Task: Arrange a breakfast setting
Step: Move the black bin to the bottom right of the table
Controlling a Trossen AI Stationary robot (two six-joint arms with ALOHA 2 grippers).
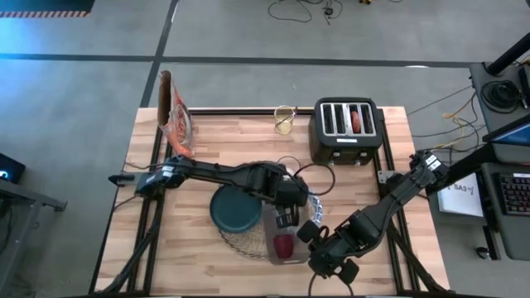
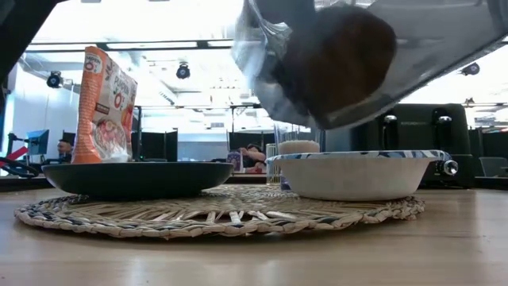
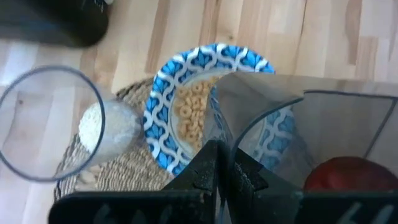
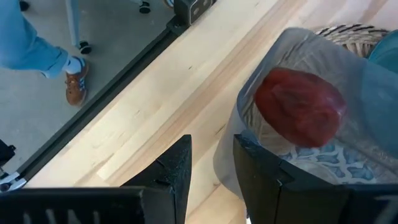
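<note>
A round straw placemat (image 1: 248,244) (image 2: 222,210) bears a dark teal plate (image 1: 234,211) (image 2: 135,179) and a blue-and-white bowl (image 3: 163,127) (image 2: 357,175) that holds cereal rings. A clear glass (image 3: 50,124) stands beside the bowl at the mat's edge. My left gripper (image 1: 288,217) (image 3: 221,168) is shut on a clear plastic container (image 1: 281,236) (image 2: 341,56) (image 4: 292,56) with a dark red round thing (image 3: 348,180) (image 4: 298,109) inside, held above the bowl. My right gripper (image 1: 313,240) (image 4: 211,168) stands open at the container's near side, its fingers apart. My left gripper pinches an edge of the clear container (image 3: 229,140) between its two shut fingers, coming from the table's left and slanting down. The container hangs tilted, lifted clear above the bowl and the mat. My right gripper has the container's wall (image 4: 227,155) against or just beside one finger (image 4: 261,168); I cannot tell whether they touch.
A black four-slot toaster (image 1: 345,128) stands at the back right, with a second glass (image 1: 285,120) to its left. An orange cereal bag (image 1: 175,116) (image 2: 105,107) stands at the far left. A person's leg and shoe (image 4: 74,87) show on the floor beyond the table's edge.
</note>
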